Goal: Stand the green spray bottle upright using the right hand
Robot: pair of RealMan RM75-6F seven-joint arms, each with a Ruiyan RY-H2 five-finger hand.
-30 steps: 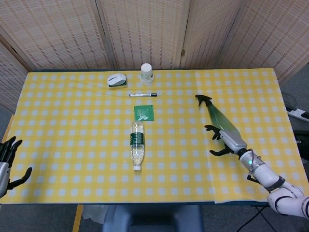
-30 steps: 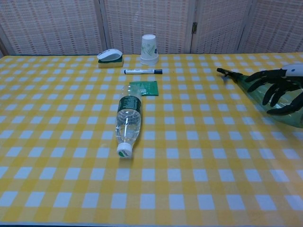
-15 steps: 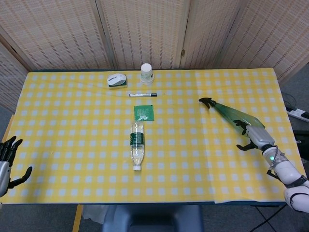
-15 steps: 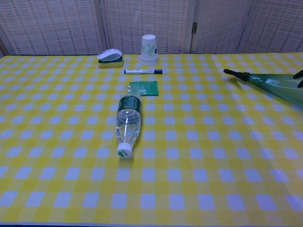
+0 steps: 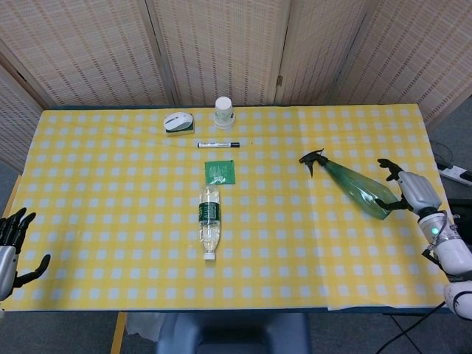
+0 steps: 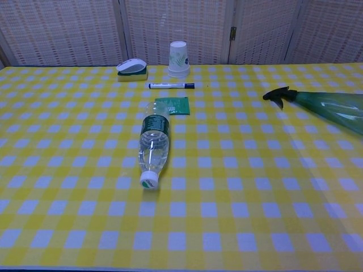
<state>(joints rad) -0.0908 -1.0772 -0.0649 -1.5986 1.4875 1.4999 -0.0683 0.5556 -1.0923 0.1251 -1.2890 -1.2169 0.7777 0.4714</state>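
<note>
The green spray bottle (image 5: 354,186) lies on its side on the right half of the yellow checked table (image 5: 110,184). Its black nozzle points left toward the table's middle, and its wide base points to the right front. The chest view shows the bottle (image 6: 333,109) running off the right edge. My right hand (image 5: 410,190) is just past the base, fingers spread, with one fingertip near or touching the base; it grips nothing. My left hand (image 5: 10,243) hangs open off the table's left front corner. Neither hand appears in the chest view.
A clear water bottle (image 5: 209,221) lies in the middle, cap toward me. Behind it are a green packet (image 5: 219,172), a black marker (image 5: 218,144), a white mouse-like object (image 5: 178,122) and an upturned paper cup (image 5: 224,112). Wicker screens stand behind the table.
My right hand slid back along the spray bottle, off its body and out past its base to the right. The bottle swung and rolled, still lying down. The left hand stayed put.
</note>
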